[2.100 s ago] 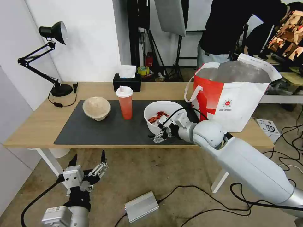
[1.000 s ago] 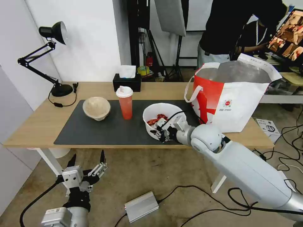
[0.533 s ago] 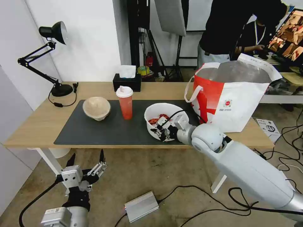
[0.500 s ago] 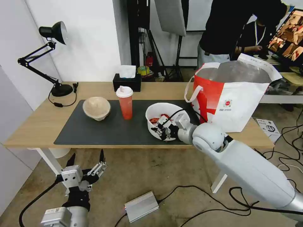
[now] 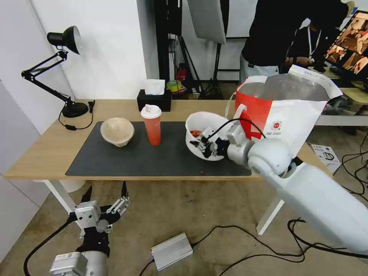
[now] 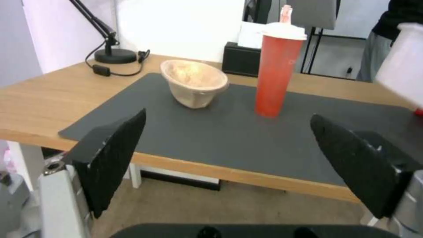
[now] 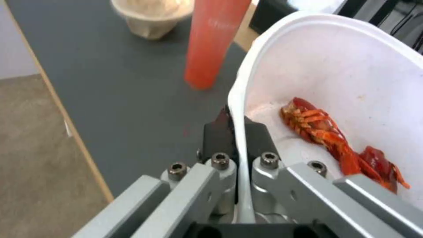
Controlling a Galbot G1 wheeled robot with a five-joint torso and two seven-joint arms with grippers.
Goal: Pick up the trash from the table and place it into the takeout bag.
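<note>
Your right end effector [image 5: 205,147] is clamped on the near rim of the wide white plastic bowl with red scraps [image 5: 200,123], one finger inside and one outside. It holds the bowl tilted above the dark grey mat [image 5: 126,159], just left of the white-and-red insulated takeout bag [image 5: 285,115], likely for tipping in. Your left end effector [image 5: 105,202] hangs wide open and empty in front of the light-wood worktop [image 5: 42,149].

A plain white wall [image 5: 107,50] stands behind the counter [image 5: 46,149]. A black desk lamp [image 5: 57,69] sits at its far corner. Dark light stands [image 5: 184,50] crowd the back. The worn brown floor [image 5: 172,214] carries black cables [image 5: 245,234] and a silver box [image 5: 171,251].
</note>
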